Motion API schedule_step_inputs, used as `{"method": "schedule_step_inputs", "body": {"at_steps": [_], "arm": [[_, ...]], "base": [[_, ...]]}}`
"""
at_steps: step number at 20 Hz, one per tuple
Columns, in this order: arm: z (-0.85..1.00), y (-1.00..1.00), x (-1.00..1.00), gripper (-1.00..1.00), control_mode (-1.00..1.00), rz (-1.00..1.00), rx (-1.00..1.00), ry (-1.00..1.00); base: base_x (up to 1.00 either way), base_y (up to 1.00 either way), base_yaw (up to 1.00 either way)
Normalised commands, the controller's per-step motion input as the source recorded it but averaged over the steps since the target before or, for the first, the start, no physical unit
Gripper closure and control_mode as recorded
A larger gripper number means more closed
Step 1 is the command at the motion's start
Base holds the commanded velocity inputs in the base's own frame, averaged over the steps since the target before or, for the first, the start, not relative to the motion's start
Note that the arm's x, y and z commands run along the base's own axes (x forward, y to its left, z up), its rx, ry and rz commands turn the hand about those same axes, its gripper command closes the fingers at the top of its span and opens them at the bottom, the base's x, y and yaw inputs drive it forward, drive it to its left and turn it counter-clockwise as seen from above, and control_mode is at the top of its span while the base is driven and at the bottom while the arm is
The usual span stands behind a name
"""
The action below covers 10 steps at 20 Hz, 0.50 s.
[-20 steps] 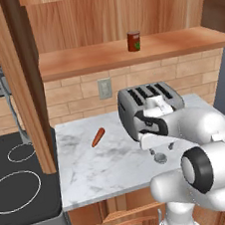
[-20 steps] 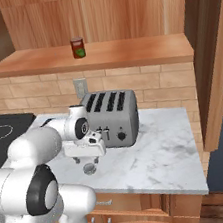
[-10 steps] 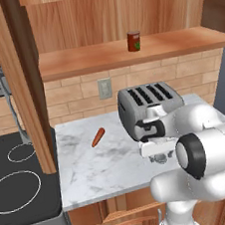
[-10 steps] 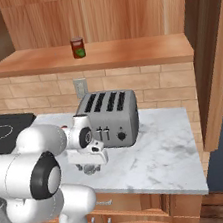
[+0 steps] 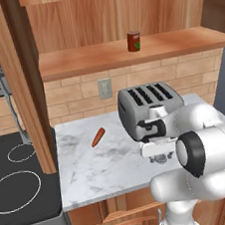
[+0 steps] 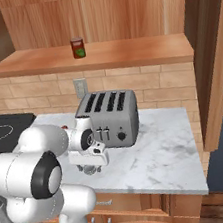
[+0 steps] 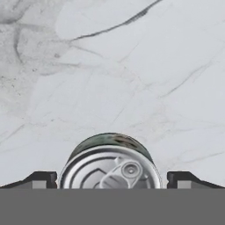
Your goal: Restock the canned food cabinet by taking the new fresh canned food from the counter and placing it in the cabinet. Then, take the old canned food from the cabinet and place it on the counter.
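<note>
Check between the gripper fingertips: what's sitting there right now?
The flat silver tin on the marble counter, one fingertip either side, per the hand view.

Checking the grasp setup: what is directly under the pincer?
The flat silver-grey tin sits on white marble counter, between the pincer fingertips. Its base is hidden.

The flat tin (image 7: 110, 163) is cut off by the grey band in the hand view; in both base views it is mostly visible just below the gripper (image 5: 159, 157).
</note>
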Motion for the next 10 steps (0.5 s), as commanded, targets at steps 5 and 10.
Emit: {"method": "schedule_step_inputs", "body": {"at_steps": [5, 10], "arm": [[-0.12, 0.0, -0.01, 1.0, -1.0, 0.0, 0.01, -0.08], [0.0, 0.0, 0.0, 1.0, -1.0, 0.0, 0.0, 0.0]], "base": [[0.0, 0.0, 0.0], [0.0, 0.0, 0.0]]}}
